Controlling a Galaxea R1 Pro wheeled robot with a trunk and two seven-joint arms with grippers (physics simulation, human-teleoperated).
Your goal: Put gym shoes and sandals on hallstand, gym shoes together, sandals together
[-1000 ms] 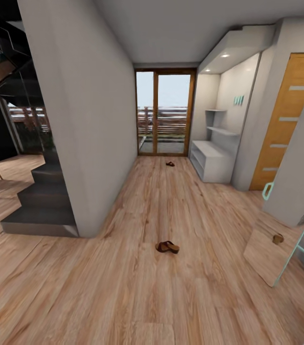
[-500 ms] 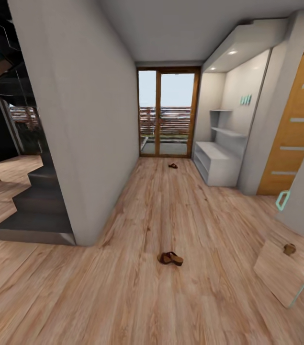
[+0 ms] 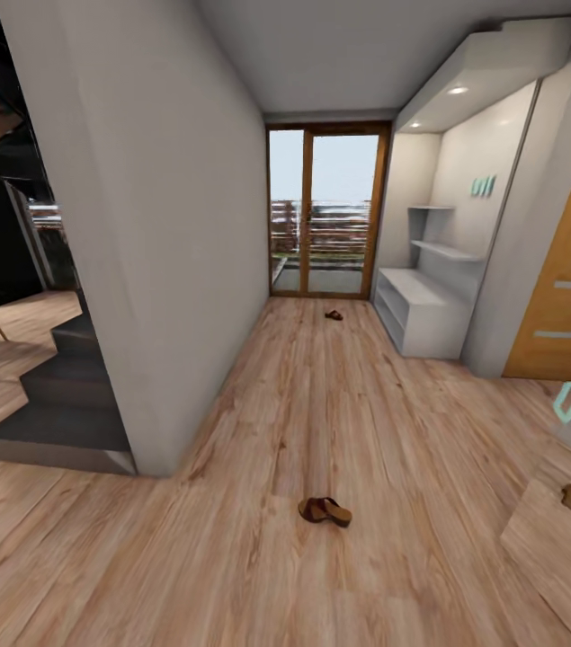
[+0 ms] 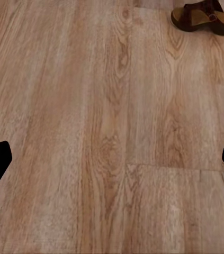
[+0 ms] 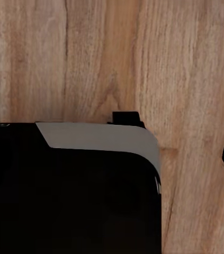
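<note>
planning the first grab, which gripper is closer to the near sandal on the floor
Left, as far as the views show. The left gripper looks down at bare floor with the near sandal just ahead. The right wrist view shows floorboards and the robot's dark base.

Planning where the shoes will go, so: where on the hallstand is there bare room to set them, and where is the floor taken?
The hallstand shows a bare bench top and bare stepped upper shelves; its lower openings are too small to judge. On the corridor floor, one sandal lies nearby in the middle, another sandal beside the hallstand's far end. The planks between them are bare.
</note>
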